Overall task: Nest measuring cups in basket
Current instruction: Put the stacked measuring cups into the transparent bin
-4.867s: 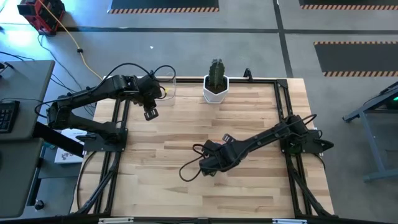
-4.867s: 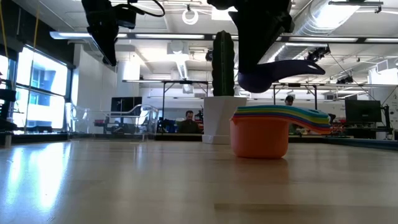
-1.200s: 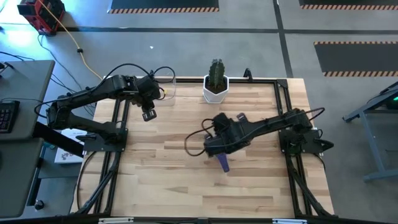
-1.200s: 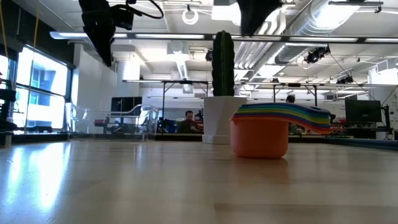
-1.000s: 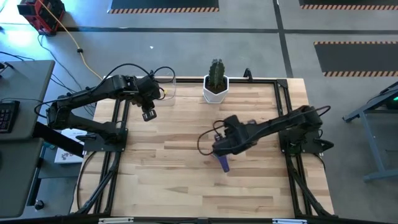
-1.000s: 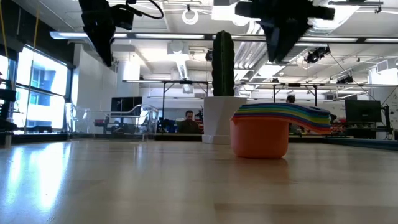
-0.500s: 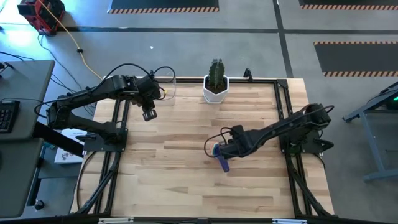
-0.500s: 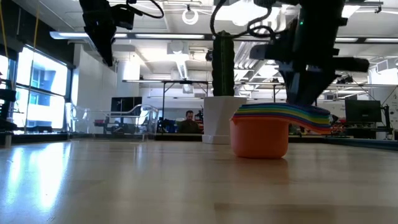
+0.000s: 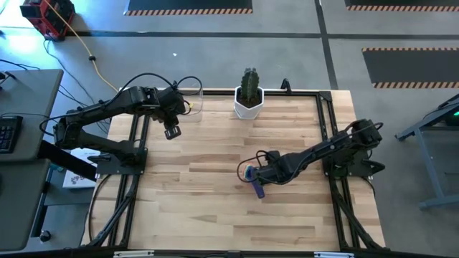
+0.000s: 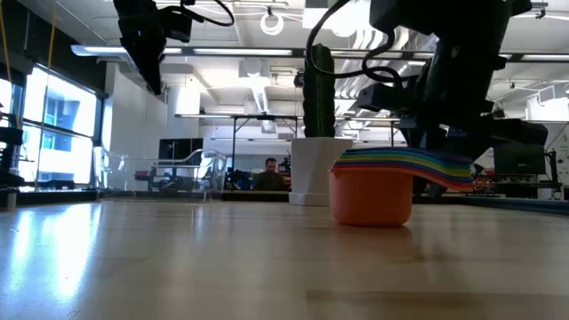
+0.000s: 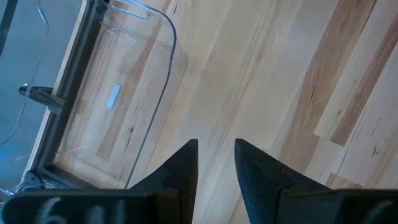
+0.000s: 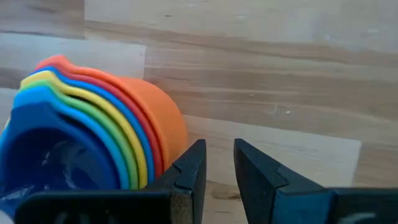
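- We find the measuring cups (image 10: 378,188) nested in one stack on the table (image 9: 201,208), roughly mid-table and a little toward the right arm's side, well apart from the basket (image 11: 118,99).
- In the low view the stack stands upright, orange cup outermost at the bottom, with the coloured rims layered above it.
- The handles (image 10: 449,169) fan out together to one side; in the high view a dark handle (image 9: 257,188) points toward the table's near edge, so we take the stack's long axis to run from bowl to handle tips in that direction.
- The right wrist view shows the order from outside inward: orange, red, dark blue, yellow, green, light blue, then a darker blue or purple bowl innermost.
- The right gripper (image 12: 214,168) sits low just beside the stack, by the orange wall; its fingers stand a narrow gap apart, nothing between them.
- The left gripper (image 11: 214,165) hangs above bare wood near the far left corner, fingers likewise narrowly parted and holding nothing.
- The basket lies at that far left corner beside the left gripper, its long side along the table's edge; we see no cup in it.
- A white pot with a cactus (image 9: 249,93) stands at the far edge.
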Motion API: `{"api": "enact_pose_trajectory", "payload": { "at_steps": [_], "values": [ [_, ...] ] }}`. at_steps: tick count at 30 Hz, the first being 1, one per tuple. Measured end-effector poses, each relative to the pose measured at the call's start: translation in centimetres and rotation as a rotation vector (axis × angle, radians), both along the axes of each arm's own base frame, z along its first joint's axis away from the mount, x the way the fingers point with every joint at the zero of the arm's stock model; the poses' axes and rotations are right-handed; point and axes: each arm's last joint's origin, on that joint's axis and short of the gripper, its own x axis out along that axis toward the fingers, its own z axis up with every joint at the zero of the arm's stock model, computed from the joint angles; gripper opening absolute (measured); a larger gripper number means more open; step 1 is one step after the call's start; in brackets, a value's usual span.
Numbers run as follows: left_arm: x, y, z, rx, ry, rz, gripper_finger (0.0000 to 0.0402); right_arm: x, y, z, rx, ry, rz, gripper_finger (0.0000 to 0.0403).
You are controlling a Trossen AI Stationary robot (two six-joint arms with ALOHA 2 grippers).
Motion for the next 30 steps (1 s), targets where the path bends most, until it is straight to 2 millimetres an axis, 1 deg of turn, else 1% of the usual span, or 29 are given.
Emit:
{"api": "enact_pose_trajectory", "payload": {
  "at_steps": [5,9,12,16,19,24,30],
  "values": [
    [0.0,0.0,0.0,0.000,0.000,-0.001,0.0097,-0.1,0.0,-0.8,0.026,-0.043,-0.051,0.0073],
    [0.0,0.0,0.0,0.000,0.000,-0.001,0.0097,0.4,-0.2,-0.8,0.046,-0.097,-0.065,0.0073],
    [0.0,0.0,0.0,0.000,0.000,-0.001,0.0097,0.9,-0.5,-1.1,0.056,-0.119,-0.091,0.0073],
    [0.0,0.0,0.0,-0.001,0.004,-0.003,0.0097,2.1,-0.8,-1.8,0.078,-0.185,-0.110,0.0073],
    [-0.1,-0.1,0.0,-0.004,0.011,-0.003,0.0097,3.3,-0.9,-2.3,0.087,-0.212,-0.121,0.0073],
    [-0.2,-0.1,0.0,-0.006,0.017,-0.004,0.0097,5.7,-0.8,-2.5,0.086,-0.227,-0.115,0.0073],
    [-0.4,-0.2,-0.1,-0.016,0.039,-0.004,0.0097,9.8,-0.8,-2.6,0.076,-0.264,-0.090,0.0073]
  ]
}}
